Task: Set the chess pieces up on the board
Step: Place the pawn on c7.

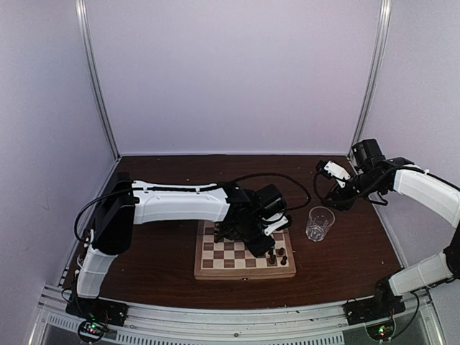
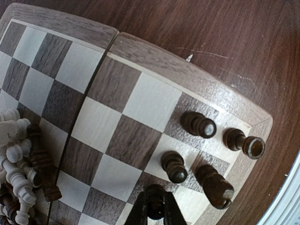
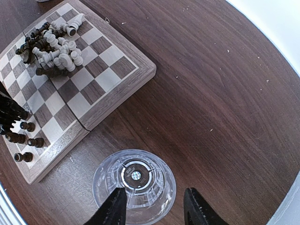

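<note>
Chess pieces [image 3: 51, 44], dark and cream mixed, lie in a heap on the far part of the board [image 3: 108, 77], well apart from the left end effector [image 2: 154, 199] and to its left in the wrist view. Four dark pieces [image 2: 199, 124] are set apart from the heap in the board corner just ahead of this end effector. Two are near the edge and two are one row further in. In the wrist view they appear tilted, and I cannot tell for sure if all of them stand upright.

The left end effector hangs low over the board next to these four, and its fingers are a little apart. A small dark piece shows between the tips, but I cannot tell if it is pinched.

The right end effector [image 3: 154, 197] is off the board, over the brown tabletop [image 3: 211, 93], with its fingers spread wide and nothing between them. A clear glass [image 3: 133, 180] stands upright right below it, a little toward its left finger. The board lies ahead of it and to its left, apart from the glass.
</note>
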Controlling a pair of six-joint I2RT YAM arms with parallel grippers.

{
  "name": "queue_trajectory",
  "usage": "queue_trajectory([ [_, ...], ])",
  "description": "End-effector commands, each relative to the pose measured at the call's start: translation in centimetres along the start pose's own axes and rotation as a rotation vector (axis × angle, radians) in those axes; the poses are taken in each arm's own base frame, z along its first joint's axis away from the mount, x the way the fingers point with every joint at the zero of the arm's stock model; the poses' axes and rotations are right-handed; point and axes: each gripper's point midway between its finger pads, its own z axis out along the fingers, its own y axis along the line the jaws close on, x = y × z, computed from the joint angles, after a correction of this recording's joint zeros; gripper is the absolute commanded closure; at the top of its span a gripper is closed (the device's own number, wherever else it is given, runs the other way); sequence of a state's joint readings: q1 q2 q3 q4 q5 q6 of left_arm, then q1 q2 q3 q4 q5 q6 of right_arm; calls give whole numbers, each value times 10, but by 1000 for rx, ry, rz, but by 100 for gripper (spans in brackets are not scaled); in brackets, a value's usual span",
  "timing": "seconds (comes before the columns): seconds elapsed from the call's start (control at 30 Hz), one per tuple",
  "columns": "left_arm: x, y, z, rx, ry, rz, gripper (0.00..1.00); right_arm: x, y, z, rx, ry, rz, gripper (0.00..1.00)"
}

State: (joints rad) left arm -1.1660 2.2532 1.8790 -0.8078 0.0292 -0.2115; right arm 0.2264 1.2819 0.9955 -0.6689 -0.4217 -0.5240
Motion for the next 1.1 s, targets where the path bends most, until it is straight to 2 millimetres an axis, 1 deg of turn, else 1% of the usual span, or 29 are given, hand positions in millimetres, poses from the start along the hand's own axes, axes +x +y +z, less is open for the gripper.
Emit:
queue_trajectory([
  [0.0,12,7,4,-49,26,-16,100,2,1,1,-8,1,7,56],
  [0.23,12,9,2,-60,23,-19,100,2,1,1,-8,2,8,56],
  [0.47,11,6,0,-41,21,-19,99,3,1,2,-9,6,8,55],
  [0.57,12,5,-3,-40,19,-27,92,3,1,2,-9,8,8,55],
  [0.63,12,6,-4,-41,17,-28,90,3,1,2,-9,8,8,55],
  [0.73,12,7,-5,-48,17,-28,87,3,1,2,-10,8,7,55],
  [0.9,10,7,-7,-47,10,-31,85,3,1,3,-12,8,6,55],
  [1.0,10,6,-9,-47,6,-32,81,4,1,3,-11,10,7,55],
  [1.07,9,6,-12,-47,1,-31,80,4,1,3,-11,11,8,55],
])
